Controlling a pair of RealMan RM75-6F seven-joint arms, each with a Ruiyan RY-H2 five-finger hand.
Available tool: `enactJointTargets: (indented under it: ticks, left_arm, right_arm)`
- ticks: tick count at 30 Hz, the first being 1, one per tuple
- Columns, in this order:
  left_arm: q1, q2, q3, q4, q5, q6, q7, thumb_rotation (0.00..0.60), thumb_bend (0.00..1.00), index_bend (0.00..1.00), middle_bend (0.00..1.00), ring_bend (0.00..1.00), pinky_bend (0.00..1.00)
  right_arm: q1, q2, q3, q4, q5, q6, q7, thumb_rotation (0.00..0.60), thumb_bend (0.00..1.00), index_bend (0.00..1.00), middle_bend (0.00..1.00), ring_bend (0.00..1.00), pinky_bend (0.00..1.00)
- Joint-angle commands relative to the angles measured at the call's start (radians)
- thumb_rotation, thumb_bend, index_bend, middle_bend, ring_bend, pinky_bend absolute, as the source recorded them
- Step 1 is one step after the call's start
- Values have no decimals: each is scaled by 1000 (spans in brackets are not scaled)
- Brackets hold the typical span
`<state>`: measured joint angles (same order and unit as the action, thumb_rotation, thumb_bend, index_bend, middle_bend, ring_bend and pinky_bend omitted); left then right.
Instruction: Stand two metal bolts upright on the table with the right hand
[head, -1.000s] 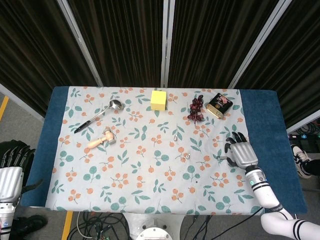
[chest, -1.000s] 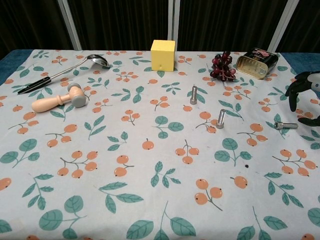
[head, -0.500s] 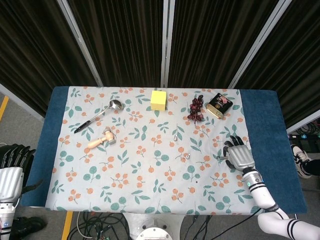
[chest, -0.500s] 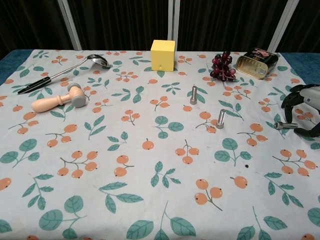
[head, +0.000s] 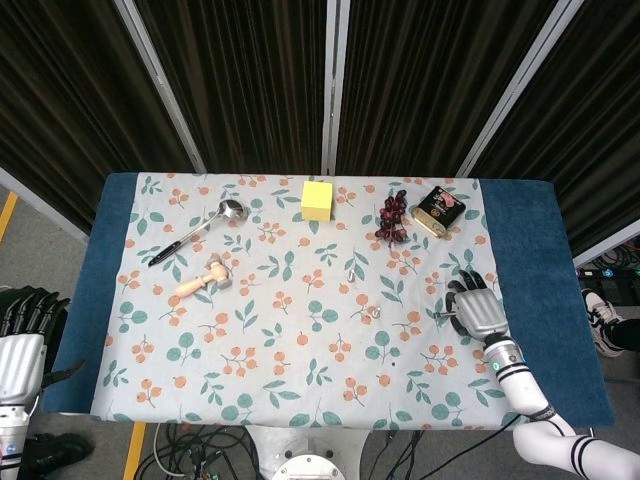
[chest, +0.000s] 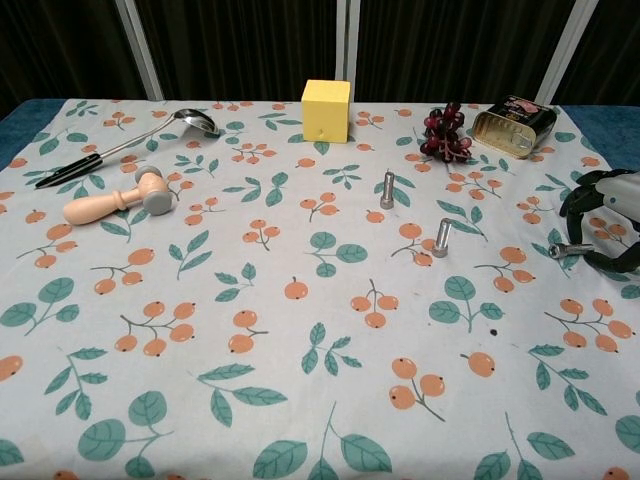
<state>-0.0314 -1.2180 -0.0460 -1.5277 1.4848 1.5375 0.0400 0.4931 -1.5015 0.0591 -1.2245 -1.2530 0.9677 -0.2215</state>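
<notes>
Two metal bolts stand upright on the cloth, one (chest: 387, 189) near the middle and another (chest: 441, 238) a little nearer and to its right; the head view shows them too, the first bolt (head: 352, 272) and the second bolt (head: 376, 311). A third bolt (chest: 565, 249) lies on its side at the right edge, head pointing left. My right hand (chest: 606, 222) curls around its shank end, fingers above and thumb below, and leaves that end showing. In the head view the right hand (head: 479, 311) covers the lying bolt (head: 441, 317) except its head. My left hand (head: 22, 345) hangs off the table's left, holding nothing.
A yellow block (chest: 326, 110), a grape bunch (chest: 445, 133) and an open tin (chest: 513, 126) line the far side. A ladle (chest: 125, 147) and a wooden mallet (chest: 115, 199) lie at the left. The flowered cloth (chest: 300, 400) covers the table.
My right hand has come down and left onto the lying bolt, and its fingers have closed in around the shank. The two upright bolts and the left hand have not moved.
</notes>
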Motion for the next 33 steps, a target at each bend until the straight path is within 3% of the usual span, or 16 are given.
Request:
enactJointTargets:
  ticks: [1, 6, 13, 20, 25, 33]
  left_arm:
    - [0, 0, 0, 1, 0, 0, -1, 600, 0, 158, 87, 0, 0]
    - [-2, 0, 0, 3, 0, -3, -3, 600, 0, 158, 87, 0, 0]
    - [-2, -6, 0, 10, 0, -2, -8, 600, 0, 158, 87, 0, 0]
    - [5, -9, 3, 17, -3, 3, -19, 600, 0, 158, 87, 0, 0]
    - [8, -10, 4, 22, -3, 5, -25, 600, 0, 158, 87, 0, 0]
    - [11, -13, 6, 28, -5, 5, -32, 600, 0, 158, 87, 0, 0]
  right_arm:
    - [-1, 4, 2, -8, -4, 6, -3, 600, 363, 584, 251, 0, 0]
    - [7, 35, 9, -50, -44, 57, -72, 600, 408, 638, 272, 0, 0]
    - [68, 93, 21, -128, -88, 73, -314, 600, 416, 640, 272, 0, 0]
    - [132, 71, 19, -123, -126, 50, -492, 600, 415, 641, 270, 0, 0]
    - [163, 27, 0, -71, -182, 51, -556, 600, 416, 641, 270, 0, 0]
    - [173, -29, -14, -3, -208, 48, -527, 600, 415, 627, 268, 0, 0]
